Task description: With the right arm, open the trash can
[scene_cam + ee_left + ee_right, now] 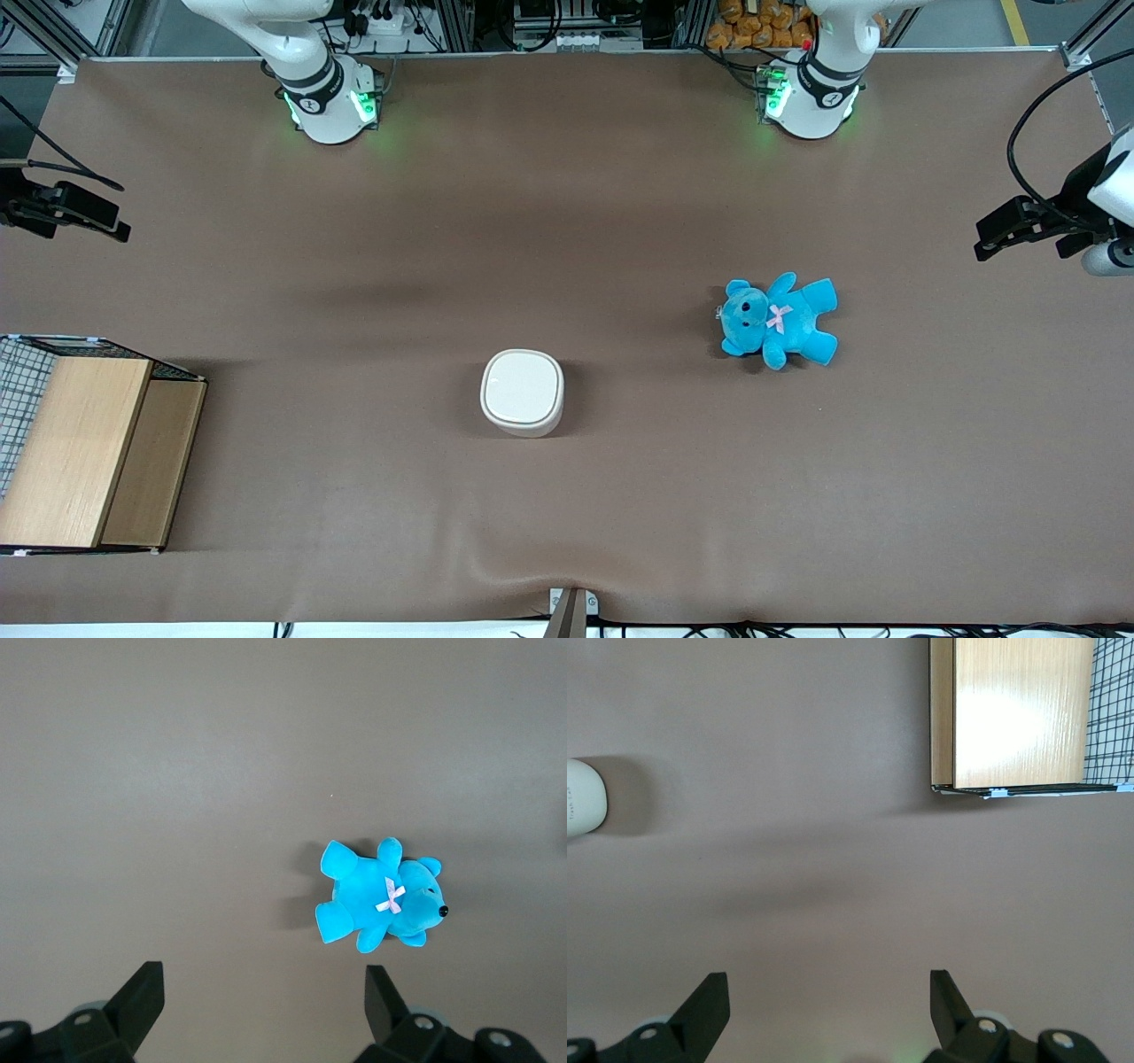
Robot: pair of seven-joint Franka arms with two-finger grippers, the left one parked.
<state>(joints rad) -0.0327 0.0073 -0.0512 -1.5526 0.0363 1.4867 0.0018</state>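
With the tool point(824, 1005) spread wide above bare table point(354, 266), well apart from the closed trash can point(523, 392), a misjudged approach risked shoving the light bin rather than lifting its lid.

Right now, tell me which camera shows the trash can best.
The front view: the whole trash can shows, lid shut. The right wrist view catches only its edge, above the open gripper hovering over bare table. The left wrist view misses it.
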